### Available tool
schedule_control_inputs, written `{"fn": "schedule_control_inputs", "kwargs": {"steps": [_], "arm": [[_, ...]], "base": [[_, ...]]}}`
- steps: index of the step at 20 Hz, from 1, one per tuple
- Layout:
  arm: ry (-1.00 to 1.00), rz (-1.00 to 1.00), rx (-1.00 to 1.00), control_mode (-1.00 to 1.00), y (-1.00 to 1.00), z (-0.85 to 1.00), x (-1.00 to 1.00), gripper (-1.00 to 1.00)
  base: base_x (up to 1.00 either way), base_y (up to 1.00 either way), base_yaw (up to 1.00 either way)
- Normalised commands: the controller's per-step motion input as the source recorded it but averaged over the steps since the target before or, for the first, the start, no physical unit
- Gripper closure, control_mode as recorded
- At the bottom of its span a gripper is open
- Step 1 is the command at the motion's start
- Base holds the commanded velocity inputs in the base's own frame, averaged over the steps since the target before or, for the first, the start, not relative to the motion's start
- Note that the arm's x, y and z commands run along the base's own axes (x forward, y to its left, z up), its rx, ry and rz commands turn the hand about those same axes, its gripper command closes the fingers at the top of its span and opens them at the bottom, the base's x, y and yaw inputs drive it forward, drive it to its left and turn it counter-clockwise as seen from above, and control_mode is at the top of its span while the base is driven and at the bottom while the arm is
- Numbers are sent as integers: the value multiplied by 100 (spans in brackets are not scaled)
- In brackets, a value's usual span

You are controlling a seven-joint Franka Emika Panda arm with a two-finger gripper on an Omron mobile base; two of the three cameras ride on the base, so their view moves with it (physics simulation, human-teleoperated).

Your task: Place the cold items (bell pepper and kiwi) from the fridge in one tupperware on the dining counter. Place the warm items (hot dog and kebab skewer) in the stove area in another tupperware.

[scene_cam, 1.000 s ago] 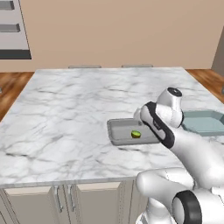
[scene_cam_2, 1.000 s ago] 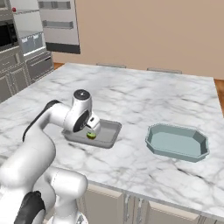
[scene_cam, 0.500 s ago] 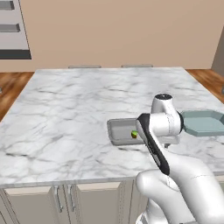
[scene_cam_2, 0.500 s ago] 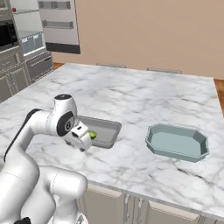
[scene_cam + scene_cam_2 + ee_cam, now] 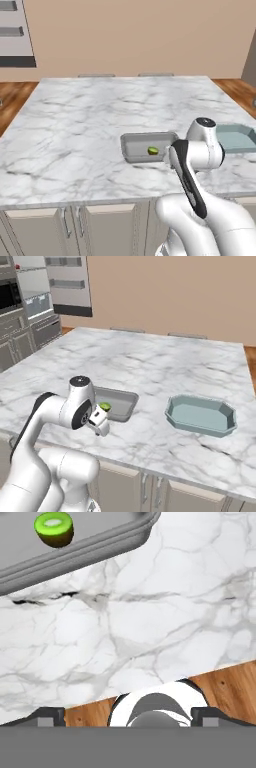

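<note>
A halved green kiwi point(image 5: 54, 529) lies inside a grey tupperware point(image 5: 100, 544) on the marble dining counter. From the base views, the kiwi point(image 5: 153, 150) point(image 5: 105, 406) rests near the front of that tupperware point(image 5: 131, 145) point(image 5: 125, 406). My gripper point(image 5: 129, 714) is open with nothing between its fingers. It hangs over the counter's front edge, pulled back from the tupperware. In the right base view the gripper point(image 5: 101, 425) sits just in front of the tupperware's near rim. The hot dog and kebab skewer are out of view.
A second, teal tupperware point(image 5: 200, 416) point(image 5: 235, 137) stands to the right on the same counter. Bare marble point(image 5: 80, 115) spreads left and behind both containers. Wood floor point(image 5: 225, 687) shows below the counter edge. Wall ovens point(image 5: 30, 301) stand at the far left.
The arm has drawn back from the grey tupperware toward the counter's front edge, with the hand swinging low. The kiwi stays in the tupperware. The jaws have stayed open.
</note>
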Motion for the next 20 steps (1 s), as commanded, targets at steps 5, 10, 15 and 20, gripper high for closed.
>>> {"fn": "schedule_control_inputs", "kwargs": {"steps": [5,10,15,20], "arm": [[0,0,0,100,0,0,0,-100],[0,0,0,100,0,0,0,-100],[0,0,0,100,0,0,0,-100],[0,0,0,100,0,0,0,-100]], "base": [[-53,28,5],[2,100,-12],[0,100,-16],[0,100,-8]]}}
